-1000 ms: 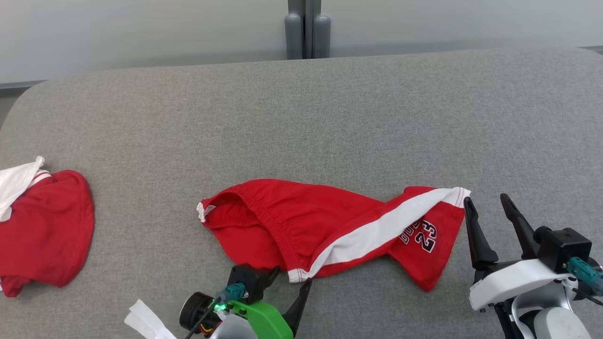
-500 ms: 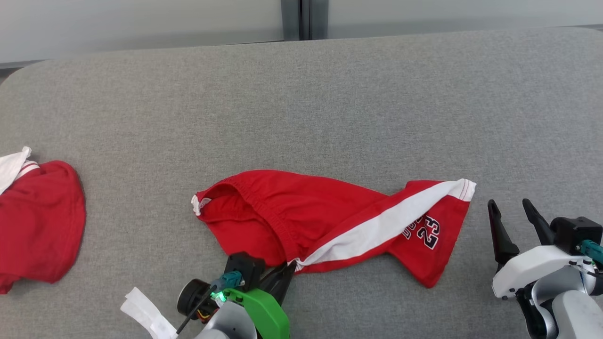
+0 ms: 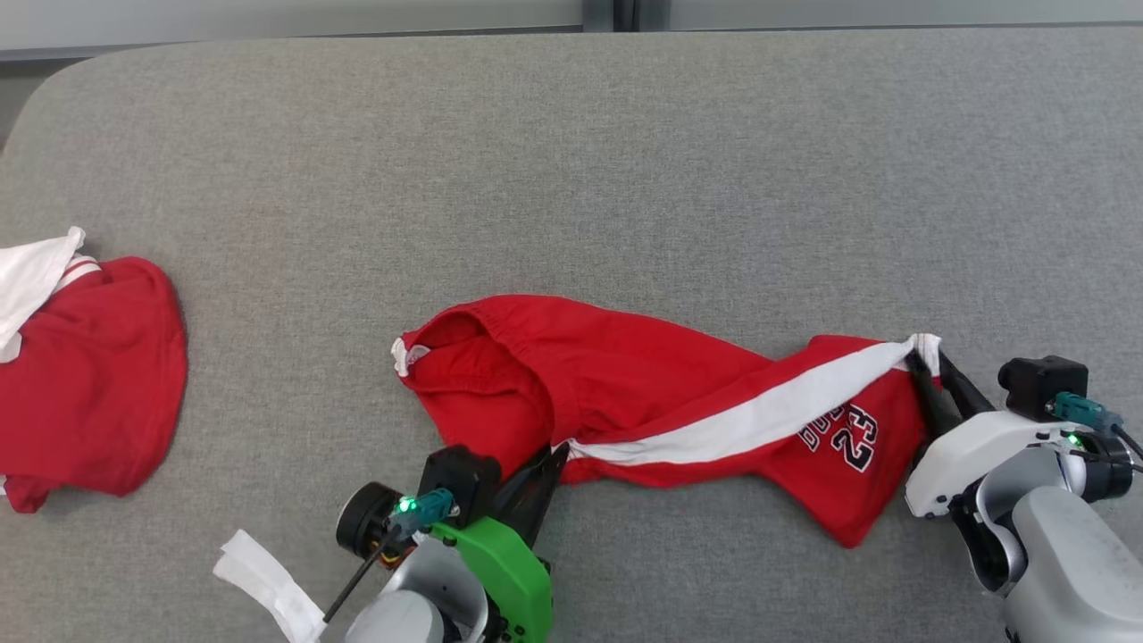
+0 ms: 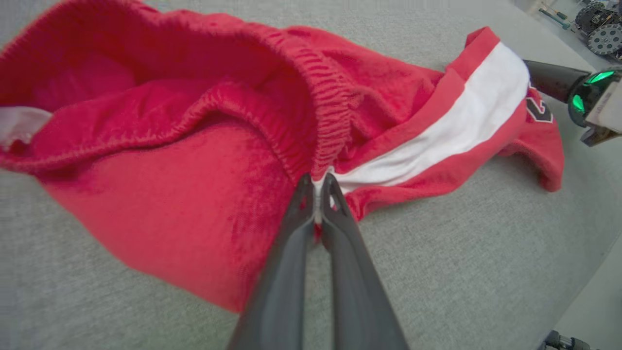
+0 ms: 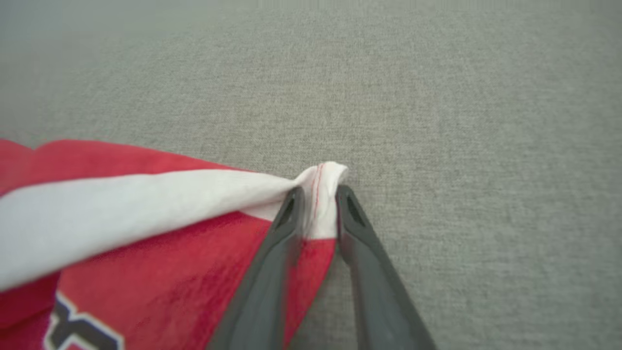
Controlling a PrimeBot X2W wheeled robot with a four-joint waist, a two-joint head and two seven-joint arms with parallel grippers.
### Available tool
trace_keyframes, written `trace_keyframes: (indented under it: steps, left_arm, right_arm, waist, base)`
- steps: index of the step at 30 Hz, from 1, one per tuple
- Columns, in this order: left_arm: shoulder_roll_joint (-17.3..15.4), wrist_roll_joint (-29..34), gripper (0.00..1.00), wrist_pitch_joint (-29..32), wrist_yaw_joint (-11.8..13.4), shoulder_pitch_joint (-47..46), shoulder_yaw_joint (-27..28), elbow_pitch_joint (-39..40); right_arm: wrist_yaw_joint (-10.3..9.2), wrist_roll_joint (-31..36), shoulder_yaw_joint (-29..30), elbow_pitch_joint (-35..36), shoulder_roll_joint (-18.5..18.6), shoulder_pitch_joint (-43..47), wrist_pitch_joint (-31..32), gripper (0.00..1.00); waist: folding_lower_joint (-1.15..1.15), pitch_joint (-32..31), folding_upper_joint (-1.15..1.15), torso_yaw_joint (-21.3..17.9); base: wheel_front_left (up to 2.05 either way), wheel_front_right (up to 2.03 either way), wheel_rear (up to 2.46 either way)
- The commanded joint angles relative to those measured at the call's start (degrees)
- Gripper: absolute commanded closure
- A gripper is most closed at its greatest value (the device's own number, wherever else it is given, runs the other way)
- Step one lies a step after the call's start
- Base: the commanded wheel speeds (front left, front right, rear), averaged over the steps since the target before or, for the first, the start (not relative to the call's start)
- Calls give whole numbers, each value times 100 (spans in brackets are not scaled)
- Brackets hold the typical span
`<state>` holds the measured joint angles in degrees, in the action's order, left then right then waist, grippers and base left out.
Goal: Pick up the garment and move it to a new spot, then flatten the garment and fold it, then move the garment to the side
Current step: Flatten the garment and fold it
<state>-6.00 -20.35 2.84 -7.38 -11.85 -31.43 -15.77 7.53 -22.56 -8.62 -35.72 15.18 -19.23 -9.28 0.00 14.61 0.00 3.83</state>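
Note:
The garment (image 3: 643, 393), red shorts with a white side stripe and the number 23, lies crumpled across the near middle of the grey table (image 3: 625, 161). My left gripper (image 3: 555, 451) is shut on the waistband end of the white stripe; the left wrist view shows its tips (image 4: 317, 182) pinching the garment (image 4: 194, 194) there. At the far right corner of the leg hem, my right gripper (image 3: 924, 362) has its fingers closing around the white hem corner. The right wrist view has the bunched hem of the garment (image 5: 146, 253) lying between the right gripper (image 5: 318, 194) tips.
A second red and white garment (image 3: 89, 375) lies at the table's left edge. A white strip (image 3: 268, 589) hangs by my left forearm at the bottom. Bare grey cloth stretches behind and to the right of the shorts.
My right gripper has moved in to the hem corner and is closing on it. The left gripper closed on the waistband end a second ago and stays shut. The camera has tilted down.

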Motion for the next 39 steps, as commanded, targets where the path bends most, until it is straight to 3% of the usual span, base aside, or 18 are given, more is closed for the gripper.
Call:
trace_keyframes:
  steps: [1,6,13,20,23,29,34,39]
  left_arm:
    - [-37,66,100,-127,23,-117,43,86]
    - [-176,153,100,-506,175,-205,241,654]
    - [-536,439,100,-678,495,-719,724,2154]
    - [-696,585,100,-528,688,-1437,1132,3319]
    - [-709,500,100,-394,688,-1686,1238,3438]
    - [-510,122,100,-307,416,-2468,1222,2711]
    - [-129,-229,100,-567,198,-3644,1213,1003]
    - [129,-497,100,-1389,136,-5056,1490,-903]
  right_arm:
    - [-8,-65,-30,-40,83,-40,-127,100]
    - [-8,-86,104,503,347,-71,-501,100]
    - [-9,405,785,2537,545,225,-554,100]
    - [-9,836,1425,4835,416,402,233,100]
    - [-9,821,1569,5313,370,275,575,100]
    - [-9,549,1437,4965,554,-446,927,100]
    - [-8,374,978,3763,782,-1734,815,100]
    - [-8,214,345,2363,702,-3429,480,100]
  waist:
    - [0,-32,0,24]
    - [0,-266,0,-10]
    - [0,-587,0,-112]
    - [0,-700,0,-267]
    - [0,-684,0,-345]
    - [0,-486,0,-413]
    - [0,-198,0,-424]
    - [0,95,0,-525]
  base:
    - [0,0,0]
    - [0,0,0]
    - [0,0,0]
    - [0,0,0]
    - [0,0,0]
    - [0,0,0]
    - [0,0,0]
    - [0,0,0]
